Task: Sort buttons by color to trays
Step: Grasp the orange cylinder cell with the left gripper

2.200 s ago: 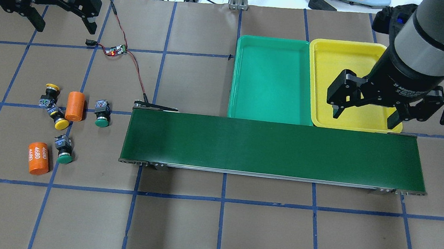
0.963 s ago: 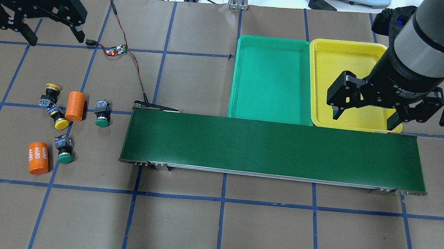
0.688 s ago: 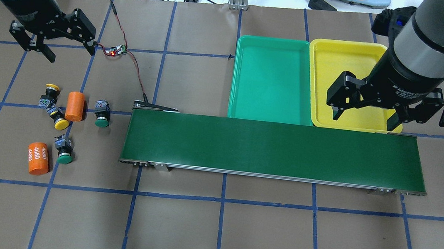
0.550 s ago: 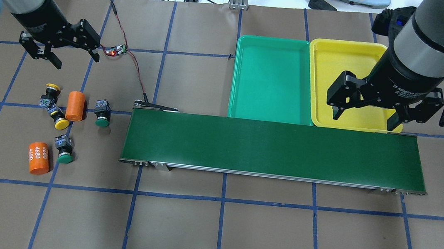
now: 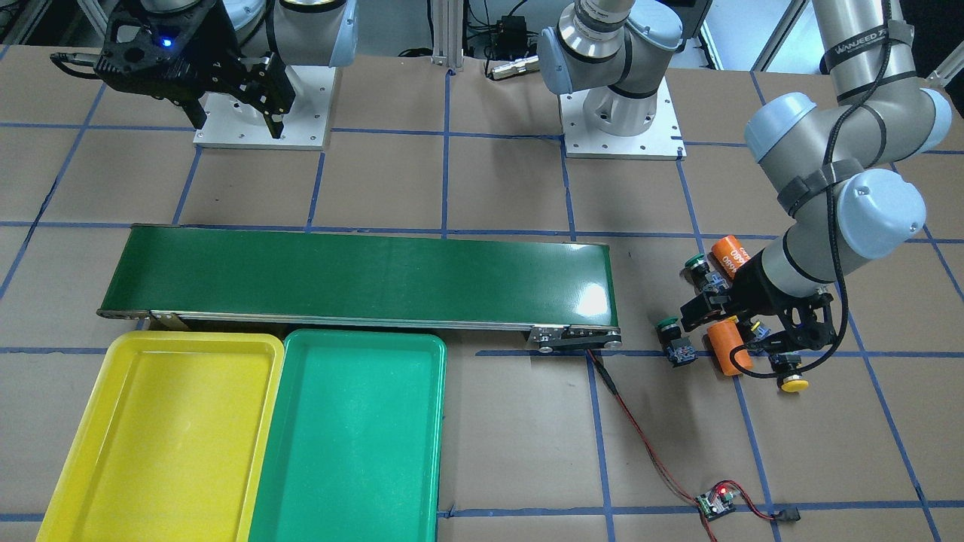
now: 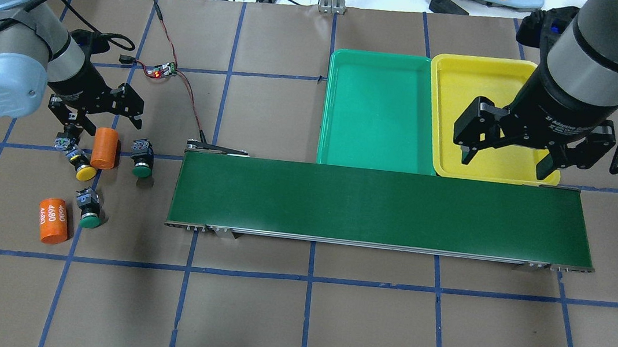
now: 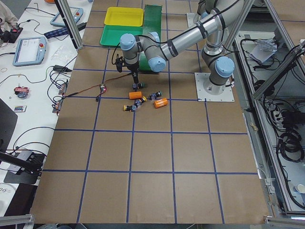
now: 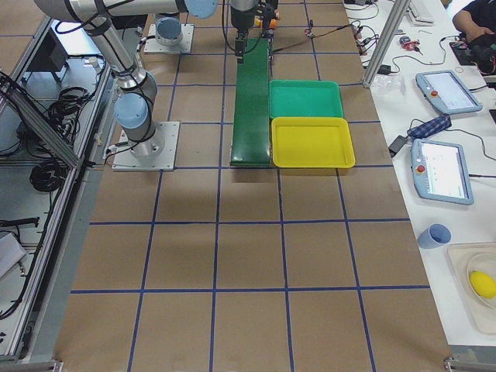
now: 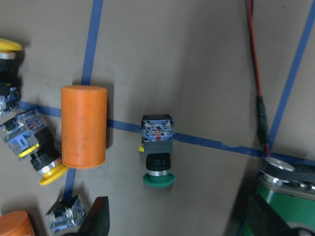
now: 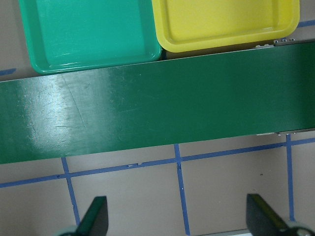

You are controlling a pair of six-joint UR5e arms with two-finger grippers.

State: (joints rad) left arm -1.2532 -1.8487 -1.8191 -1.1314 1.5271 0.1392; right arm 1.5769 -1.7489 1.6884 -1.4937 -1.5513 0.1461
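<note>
Several buttons lie on the paper at the table's left. A green-capped button lies just left of the belt's end. A second green one lies nearer the front. A yellow-capped button touches an orange cylinder. Another yellow one is half hidden under my left arm in the overhead view. My left gripper hangs open low over this cluster. The green tray and yellow tray stand behind the belt, both bare. My right gripper is open high over the belt.
The long dark-green conveyor belt runs across the middle. A second orange cylinder with white numbers lies front left. A small circuit board with red and black wires leads to the belt's left end.
My left arm came down from the back left corner toward the button cluster, its gripper still open. The right arm and the buttons have not moved.
</note>
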